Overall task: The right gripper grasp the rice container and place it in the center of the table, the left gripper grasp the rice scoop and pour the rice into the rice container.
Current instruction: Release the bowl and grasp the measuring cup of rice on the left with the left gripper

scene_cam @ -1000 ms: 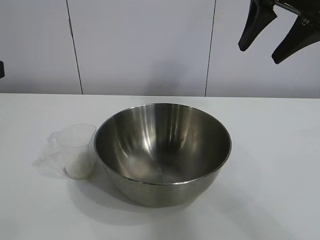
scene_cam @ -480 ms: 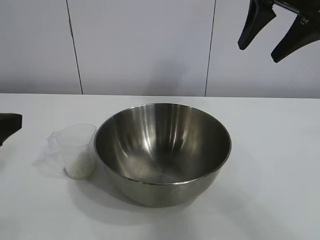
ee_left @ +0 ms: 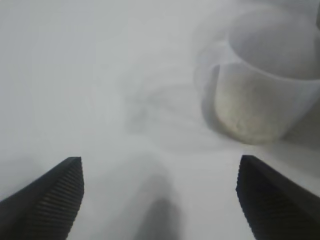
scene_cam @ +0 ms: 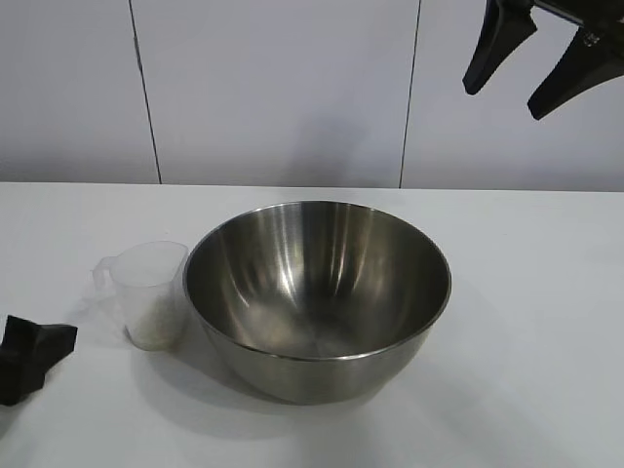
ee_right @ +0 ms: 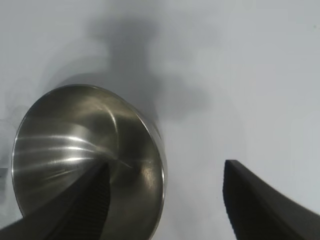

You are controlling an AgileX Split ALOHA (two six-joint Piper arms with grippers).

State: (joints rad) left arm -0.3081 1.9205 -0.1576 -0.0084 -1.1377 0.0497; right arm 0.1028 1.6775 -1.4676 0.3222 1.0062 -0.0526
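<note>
Here, our left gripper sits low at the table edge, jaws spread, empty, short of the rice scoop. Scoop stands upright, touching the steel rice container at centre, rice inside. Risk: 1 finger clips the light cup, tips it, grains spill. Right gripper hangs high, released.

Left pincer low at the left edge, fingers spread; right pincer high, fingers parted
</note>
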